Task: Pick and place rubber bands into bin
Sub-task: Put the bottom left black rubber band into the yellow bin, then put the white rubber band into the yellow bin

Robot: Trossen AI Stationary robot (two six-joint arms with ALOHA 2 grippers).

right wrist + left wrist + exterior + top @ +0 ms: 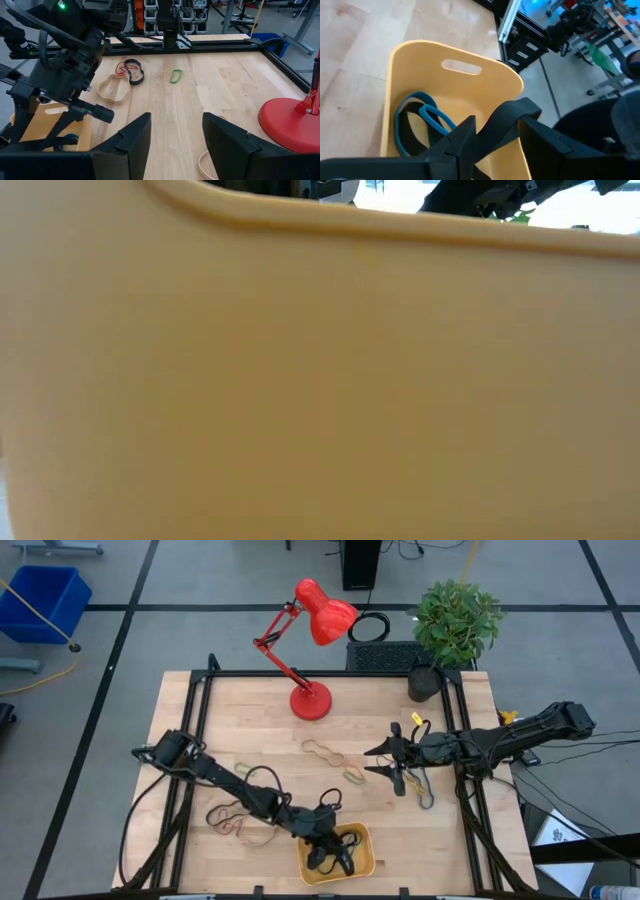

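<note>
Rubber bands are what you are sorting, and they lie spread over the wooden table (250,710), the biggest thing in your overhead picture. On it, toward the far edge, you see a red desk lamp (312,640) on its round base, and beside the far right corner a potted plant (455,625). Your left arm reaches diagonally from the left side down to the yellow bin (362,862) at the near edge, right of centre. The left gripper (328,855) hangs inside the bin with its fingers apart and a black band between them; in the left wrist view you can see a blue band (437,120) and a black band (410,132) lying on the bin floor just ahead of the fingers. Your right arm comes in from the right side, and the right gripper (390,762) sits above the table right of centre, jaws partly open and holding nothing. Still on the wood you have a tan band (320,750) near the middle, a green band (354,776) just beside the right gripper, and a cluster of tan, black and red bands (230,820) left of the bin. In the low view the bin wall fills almost everything
</note>
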